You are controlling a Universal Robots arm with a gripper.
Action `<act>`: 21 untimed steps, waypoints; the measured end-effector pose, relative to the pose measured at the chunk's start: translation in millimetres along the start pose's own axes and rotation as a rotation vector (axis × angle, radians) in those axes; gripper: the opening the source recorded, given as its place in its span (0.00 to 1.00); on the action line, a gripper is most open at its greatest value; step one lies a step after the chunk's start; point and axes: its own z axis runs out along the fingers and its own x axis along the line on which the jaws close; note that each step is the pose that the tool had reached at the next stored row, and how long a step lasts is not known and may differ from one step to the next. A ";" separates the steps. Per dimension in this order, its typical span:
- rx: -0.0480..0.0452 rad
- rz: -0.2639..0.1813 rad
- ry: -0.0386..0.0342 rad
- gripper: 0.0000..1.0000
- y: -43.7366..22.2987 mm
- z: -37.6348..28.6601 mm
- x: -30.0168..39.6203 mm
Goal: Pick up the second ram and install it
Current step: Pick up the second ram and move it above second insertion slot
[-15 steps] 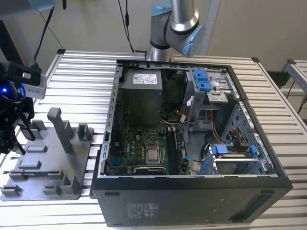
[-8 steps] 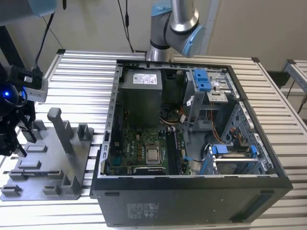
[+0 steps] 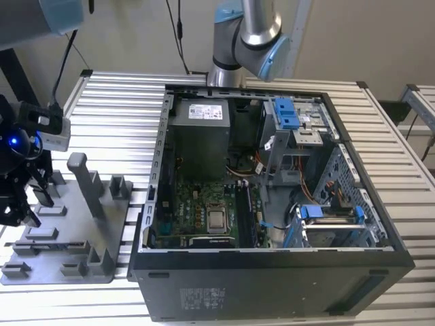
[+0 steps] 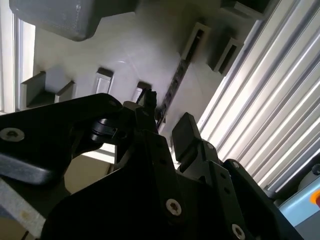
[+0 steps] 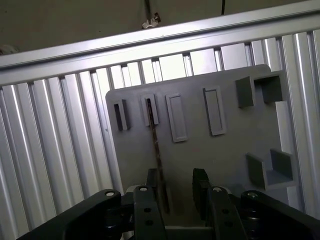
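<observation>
The open computer case (image 3: 272, 285) awaits; over the grey holder tray (image 3: 75, 234) we find the gripper (image 5: 179, 176), fingers (image 5: 201, 182) apart, grasping nothing, at the second ram (image 5: 154, 135), which stands on edge in its slot. Pickup and installation remain.

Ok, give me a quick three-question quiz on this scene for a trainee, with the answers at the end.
1. Fill in: in the exterior view, the grey holder tray sits on the exterior view's ____ of the computer case.
2. True or false: the gripper is shut on the second ram.
3. Where is the second ram? A) seated in the computer case; B) standing on edge in a slot of the grey holder tray; C) lifted clear of the tray.

Key: 1 left. 2 false: the jaws stand apart, with the ram close beside one of them. 3 B.
</observation>
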 end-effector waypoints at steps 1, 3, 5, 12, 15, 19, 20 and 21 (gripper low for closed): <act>-0.0002 -0.005 0.0002 0.42 0.0 1.8 0.3; -0.0014 -0.017 0.0000 0.42 -0.4 5.3 1.3; -0.0034 -0.036 -0.0009 0.42 -0.6 9.0 2.2; -0.0071 -0.115 -0.0007 0.42 -1.5 19.9 4.3; -0.0084 -0.138 -0.0019 0.42 -2.1 24.0 6.9; -0.0129 -0.160 -0.0054 0.42 -3.3 30.5 11.9; -0.0142 -0.166 -0.0063 0.42 -3.5 32.4 13.0; -0.0149 -0.173 -0.0070 0.42 -3.7 34.3 13.5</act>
